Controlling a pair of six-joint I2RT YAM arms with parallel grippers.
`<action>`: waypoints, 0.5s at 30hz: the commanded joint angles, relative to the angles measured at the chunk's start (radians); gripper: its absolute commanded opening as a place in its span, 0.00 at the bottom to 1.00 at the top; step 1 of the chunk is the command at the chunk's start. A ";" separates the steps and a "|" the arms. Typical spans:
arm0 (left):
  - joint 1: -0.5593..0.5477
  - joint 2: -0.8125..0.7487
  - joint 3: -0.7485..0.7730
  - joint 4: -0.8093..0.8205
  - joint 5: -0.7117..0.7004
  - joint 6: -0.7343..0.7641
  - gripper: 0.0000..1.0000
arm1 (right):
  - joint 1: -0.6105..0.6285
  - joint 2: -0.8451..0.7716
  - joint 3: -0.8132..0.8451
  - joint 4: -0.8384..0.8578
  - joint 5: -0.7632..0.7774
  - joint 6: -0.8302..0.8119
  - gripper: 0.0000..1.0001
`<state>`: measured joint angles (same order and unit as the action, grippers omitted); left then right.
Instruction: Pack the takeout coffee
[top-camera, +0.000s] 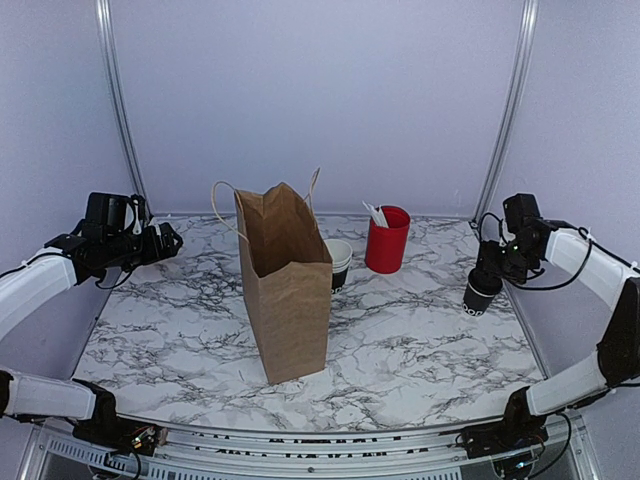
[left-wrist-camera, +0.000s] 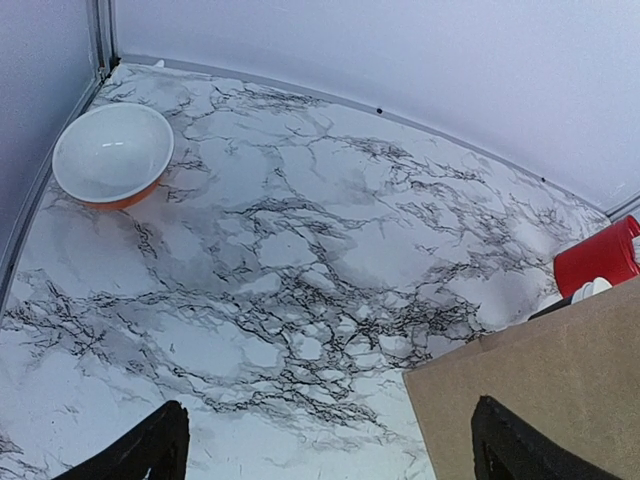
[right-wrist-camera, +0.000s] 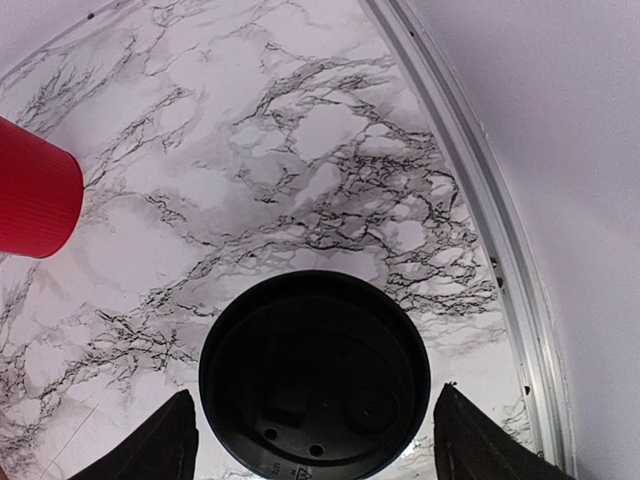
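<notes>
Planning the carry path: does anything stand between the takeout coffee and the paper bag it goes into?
Nothing visible does: bare table lies between the takeout coffee and the paper bag. The red cup and the stack of cups stand farther back, beside the bag. The bag's tall side must be cleared.

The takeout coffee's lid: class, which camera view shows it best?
The right wrist view: the lid is large and seen from straight above. The top external view shows the cup small and side-on, its lid mostly hidden. The left wrist view misses it.
</notes>
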<state>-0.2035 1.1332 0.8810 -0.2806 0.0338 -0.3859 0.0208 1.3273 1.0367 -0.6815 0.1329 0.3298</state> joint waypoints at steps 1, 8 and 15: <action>0.005 -0.014 -0.017 0.027 0.013 -0.006 0.99 | -0.009 -0.003 0.023 0.005 0.013 -0.012 0.80; 0.006 -0.017 -0.020 0.029 0.010 -0.007 0.99 | -0.009 0.023 0.004 0.029 0.006 -0.021 0.81; 0.005 -0.019 -0.022 0.029 0.006 -0.005 0.99 | -0.008 0.049 0.002 0.046 0.002 -0.026 0.81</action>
<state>-0.2035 1.1328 0.8680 -0.2737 0.0368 -0.3855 0.0193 1.3632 1.0355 -0.6666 0.1379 0.3138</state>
